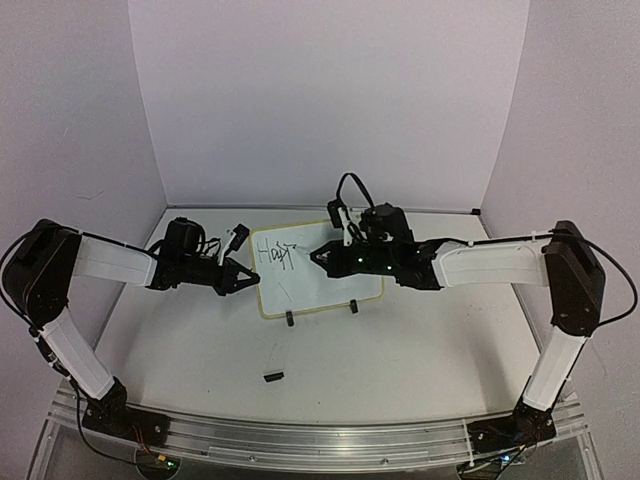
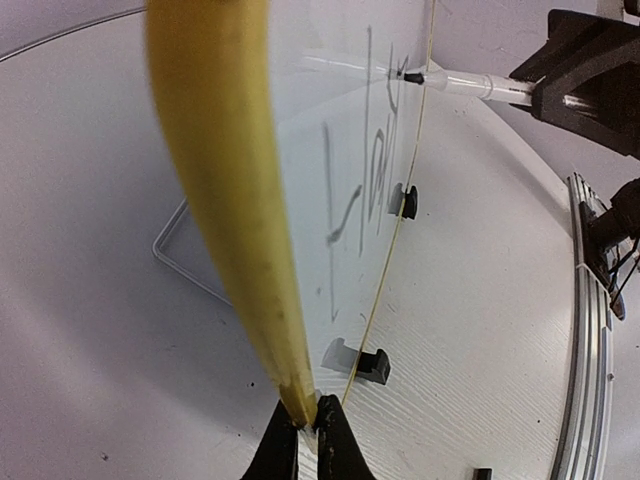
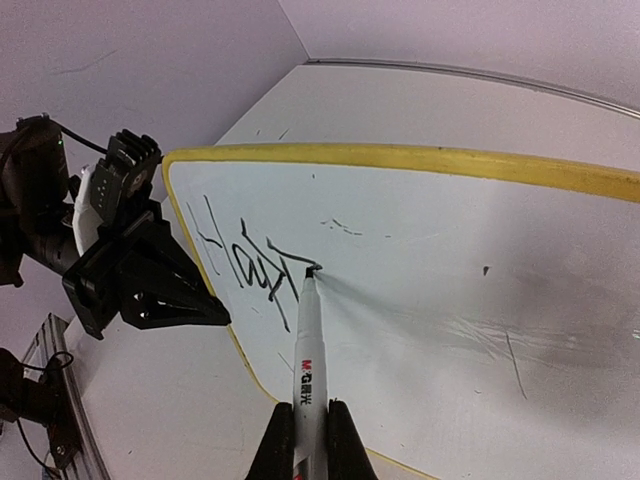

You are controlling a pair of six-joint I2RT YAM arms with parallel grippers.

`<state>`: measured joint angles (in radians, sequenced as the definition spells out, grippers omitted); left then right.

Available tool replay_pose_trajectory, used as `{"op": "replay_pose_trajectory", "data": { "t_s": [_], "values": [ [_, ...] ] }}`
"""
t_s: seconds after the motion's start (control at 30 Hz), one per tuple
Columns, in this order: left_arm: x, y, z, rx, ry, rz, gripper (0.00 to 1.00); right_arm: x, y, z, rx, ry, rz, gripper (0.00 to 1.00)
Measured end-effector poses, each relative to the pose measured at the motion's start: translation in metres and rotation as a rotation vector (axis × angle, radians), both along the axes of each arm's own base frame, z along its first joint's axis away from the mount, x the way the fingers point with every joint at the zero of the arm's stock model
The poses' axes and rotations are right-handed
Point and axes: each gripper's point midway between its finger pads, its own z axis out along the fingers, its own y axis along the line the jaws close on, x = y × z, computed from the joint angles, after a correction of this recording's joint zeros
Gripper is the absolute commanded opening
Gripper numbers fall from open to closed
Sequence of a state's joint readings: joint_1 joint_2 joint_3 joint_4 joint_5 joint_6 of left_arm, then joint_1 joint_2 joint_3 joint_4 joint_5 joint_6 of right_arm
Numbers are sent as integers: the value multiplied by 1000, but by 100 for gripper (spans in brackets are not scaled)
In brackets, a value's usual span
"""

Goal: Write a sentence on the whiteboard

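Note:
The whiteboard (image 1: 320,272) with a pale yellow rim lies at the table's middle on two black clip feet (image 1: 290,319). Black marker strokes (image 1: 277,254) of the sentence, a few letters only, sit at its upper left; they also show in the right wrist view (image 3: 250,265) and the left wrist view (image 2: 365,190). My right gripper (image 3: 308,440) is shut on a white marker (image 3: 308,350) whose black tip touches the board right of the strokes. My left gripper (image 2: 308,425) is shut on the board's left yellow rim (image 2: 225,190); in the top view it (image 1: 243,276) sits at the board's left edge.
A small black marker cap (image 1: 272,376) lies on the table in front of the board. A wire stand (image 2: 185,255) shows behind the board in the left wrist view. Pale walls close the back and sides. A metal rail (image 1: 300,440) runs along the near edge.

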<state>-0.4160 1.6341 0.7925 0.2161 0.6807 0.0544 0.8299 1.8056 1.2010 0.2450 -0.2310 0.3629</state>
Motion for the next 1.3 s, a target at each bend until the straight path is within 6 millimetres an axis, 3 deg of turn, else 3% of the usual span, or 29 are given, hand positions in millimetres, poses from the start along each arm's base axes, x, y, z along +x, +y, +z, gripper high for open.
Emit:
{"op": "replay_pose_trajectory", "data": {
  "t_s": [0.27,0.6,0.73,1.1,1.3],
  "values": [
    [0,0,0,0,-1,1,0,-7,10,-19,-17,47,60,0],
    [0,0,0,0,-1,1,0,-8,11,-22,-25,49,73,0],
    [0,0,0,1,-1,-1,0,-11,9,-15,-16,41,79,0],
    [0,-1,0,1,-2,-2,0,-23,-6,38,55,-29,77,0],
    [0,-1,0,2,-2,-3,0,-21,-13,33,45,-24,66,0]
  ]
}}
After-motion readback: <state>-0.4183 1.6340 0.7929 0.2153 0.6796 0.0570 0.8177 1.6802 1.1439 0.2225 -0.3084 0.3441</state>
